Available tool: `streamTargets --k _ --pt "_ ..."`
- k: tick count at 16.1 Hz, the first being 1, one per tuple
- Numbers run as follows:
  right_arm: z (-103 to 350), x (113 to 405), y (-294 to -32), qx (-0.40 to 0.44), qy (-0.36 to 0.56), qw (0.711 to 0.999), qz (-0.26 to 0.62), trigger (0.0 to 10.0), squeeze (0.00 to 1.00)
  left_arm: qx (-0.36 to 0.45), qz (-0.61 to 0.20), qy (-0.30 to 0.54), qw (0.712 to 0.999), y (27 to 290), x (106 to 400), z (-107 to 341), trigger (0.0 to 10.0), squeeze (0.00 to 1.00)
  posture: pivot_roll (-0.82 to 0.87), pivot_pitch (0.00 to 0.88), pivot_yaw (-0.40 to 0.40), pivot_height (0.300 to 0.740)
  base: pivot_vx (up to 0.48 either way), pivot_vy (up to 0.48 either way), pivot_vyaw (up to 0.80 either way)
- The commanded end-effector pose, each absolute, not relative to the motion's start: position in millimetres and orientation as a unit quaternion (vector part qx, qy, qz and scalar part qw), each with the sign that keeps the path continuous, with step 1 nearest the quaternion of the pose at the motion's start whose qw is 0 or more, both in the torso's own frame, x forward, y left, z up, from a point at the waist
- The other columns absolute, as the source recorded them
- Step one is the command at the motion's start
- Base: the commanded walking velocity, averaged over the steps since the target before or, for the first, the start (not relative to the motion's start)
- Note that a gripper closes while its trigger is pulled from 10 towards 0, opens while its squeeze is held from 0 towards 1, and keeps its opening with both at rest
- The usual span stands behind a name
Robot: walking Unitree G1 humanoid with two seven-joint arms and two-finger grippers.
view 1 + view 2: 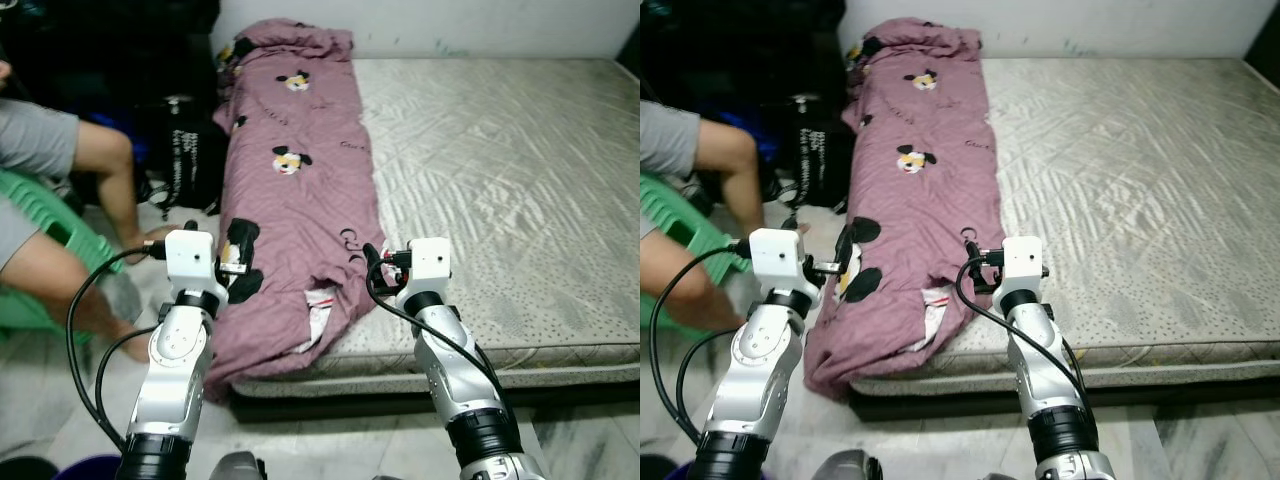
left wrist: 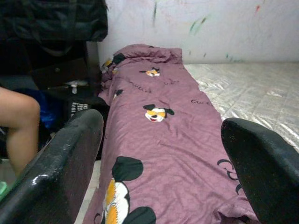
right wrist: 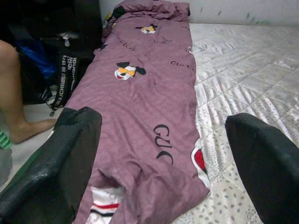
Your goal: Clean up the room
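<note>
Blanket: mauve quilt [image 1: 295,190] printed with cartoon mouse heads and black lettering, laid lengthwise along the mattress's 9 o'clock edge, running from 12 o'clock near the wall down to 6 o'clock; its lower end is bunched and droops over the near corner, a white striped patch showing in the folds.
Mattress: grey quilted mattress [image 1: 500,170] on a dark low base, bare from its centre to 3 o'clock, speckled fabric along the near edge.
Left gripper: left gripper [image 2: 163,154] held low at the quilt's 7 o'clock corner, fingers spread wide, nothing between them.
Right gripper: right gripper [image 3: 163,154] at the quilt's 5 o'clock end, over the mattress's near edge, fingers spread apart, grasping nothing.
Wall: pale wall [image 2: 196,28] at 12 o'clock, marked with faint coloured streaks.
Floor: light tiled floor [image 1: 350,440] at 6 o'clock, before the bed base.
Person: seated at 9 o'clock, bare legs [image 1: 110,190] and grey shorts, on a green plastic seat [image 1: 45,225]; upper body cut off by the frame.
Dark bags: black bags [image 1: 185,150] with white lettering between the person and the bed at 10 o'clock; contents too dark to tell.
Open room: a narrow strip of floor between the legs and the bed edge; the mattress's 3 o'clock side runs out of frame.
</note>
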State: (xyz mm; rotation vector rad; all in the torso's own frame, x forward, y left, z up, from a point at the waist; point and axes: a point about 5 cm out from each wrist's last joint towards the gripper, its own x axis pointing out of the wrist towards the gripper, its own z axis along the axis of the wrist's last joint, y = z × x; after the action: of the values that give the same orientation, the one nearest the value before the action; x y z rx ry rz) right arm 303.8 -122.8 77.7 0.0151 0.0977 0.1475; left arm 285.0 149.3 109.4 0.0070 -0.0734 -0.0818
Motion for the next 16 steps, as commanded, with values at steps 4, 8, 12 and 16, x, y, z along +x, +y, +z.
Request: streamTargets --k 4,8,12,16 --pt "75.7 303.2 -123.2 0.011 0.054 0.996 0.068 10.0 0.0 0.007 -0.035 -0.021 0.999 150.8 281.6 102.5 10.0 0.0 0.03 0.0 -0.006 0.74 0.0 0.0 0.0" --pt "78.5 303.1 -121.2 0.0 0.042 0.996 0.078 10.0 0.0 0.01 -0.029 -0.019 0.999 152.3 279.6 100.0 10.0 0.0 0.03 0.0 -0.007 0.74 0.0 0.0 0.0" --pt "78.5 303.1 -121.2 0.0 0.042 0.996 0.078 10.0 0.0 0.01 -0.029 -0.019 0.999 152.3 279.6 100.0 10.0 0.0 0.03 0.0 -0.007 0.74 0.0 0.0 0.0" --pt "78.5 303.1 -121.2 0.0 0.042 0.996 0.078 10.0 0.0 0.01 -0.029 -0.019 0.999 152.3 279.6 100.0 10.0 0.0 0.03 0.0 -0.007 0.74 0.0 0.0 0.0"
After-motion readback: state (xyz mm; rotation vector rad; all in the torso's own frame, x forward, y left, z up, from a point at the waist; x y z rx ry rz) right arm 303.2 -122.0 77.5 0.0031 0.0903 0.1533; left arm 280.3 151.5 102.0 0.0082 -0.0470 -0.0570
